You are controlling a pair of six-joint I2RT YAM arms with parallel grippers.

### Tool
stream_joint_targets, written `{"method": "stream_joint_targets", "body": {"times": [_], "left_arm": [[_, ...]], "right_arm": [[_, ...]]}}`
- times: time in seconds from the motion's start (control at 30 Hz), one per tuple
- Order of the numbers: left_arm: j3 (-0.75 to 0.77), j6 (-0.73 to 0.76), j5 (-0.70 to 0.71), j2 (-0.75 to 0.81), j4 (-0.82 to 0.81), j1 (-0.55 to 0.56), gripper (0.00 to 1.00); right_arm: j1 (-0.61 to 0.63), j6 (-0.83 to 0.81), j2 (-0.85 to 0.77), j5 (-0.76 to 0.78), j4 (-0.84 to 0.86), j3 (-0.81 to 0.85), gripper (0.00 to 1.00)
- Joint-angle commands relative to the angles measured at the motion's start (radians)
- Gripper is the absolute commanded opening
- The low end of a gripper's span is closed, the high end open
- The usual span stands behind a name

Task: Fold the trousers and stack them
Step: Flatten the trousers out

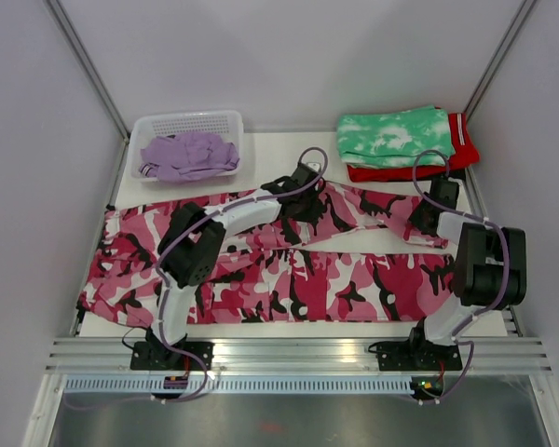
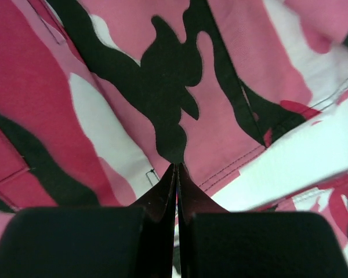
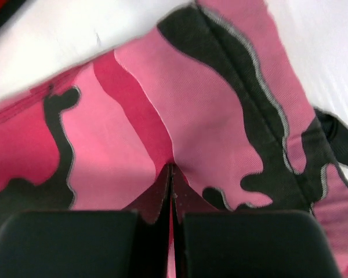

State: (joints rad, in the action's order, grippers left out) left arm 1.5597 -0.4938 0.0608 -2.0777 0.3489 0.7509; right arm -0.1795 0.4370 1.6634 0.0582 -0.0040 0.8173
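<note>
The pink, white and black camouflage trousers lie spread across the table, waist at the left and legs running right. The far leg is partly lifted. My left gripper is shut on that leg's fabric near its middle; in the left wrist view the jaws pinch camouflage cloth. My right gripper is shut on the same leg near its cuff; in the right wrist view the jaws pinch pink cloth. The lilac trousers lie crumpled in a white basket at the back left.
A green-and-white tie-dye folded garment lies on a red folded garment at the back right. White walls and metal posts close in the table at both sides. The metal rail runs along the near edge.
</note>
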Motion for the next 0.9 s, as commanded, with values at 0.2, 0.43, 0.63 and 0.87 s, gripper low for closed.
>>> {"method": "stream_joint_targets", "body": {"times": [0.2, 0.43, 0.63, 0.87], "left_arm": [[0.045, -0.078, 0.076, -0.104, 0.140, 0.042, 0.02], [-0.084, -0.058, 0.093, -0.073, 0.214, 0.053, 0.02], [-0.312, -0.058, 0.005, 0.089, 0.136, 0.056, 0.02], [-0.340, -0.034, -0.056, 0.215, 0.110, 0.062, 0.02]], "right_arm": [[-0.009, 0.028, 0.124, 0.141, 0.047, 0.151, 0.00], [-0.028, 0.052, 0.197, 0.147, 0.009, 0.238, 0.00], [-0.035, 0.042, 0.188, 0.172, 0.012, 0.247, 0.00], [-0.041, -0.003, 0.119, 0.132, -0.033, 0.246, 0.00]]}}
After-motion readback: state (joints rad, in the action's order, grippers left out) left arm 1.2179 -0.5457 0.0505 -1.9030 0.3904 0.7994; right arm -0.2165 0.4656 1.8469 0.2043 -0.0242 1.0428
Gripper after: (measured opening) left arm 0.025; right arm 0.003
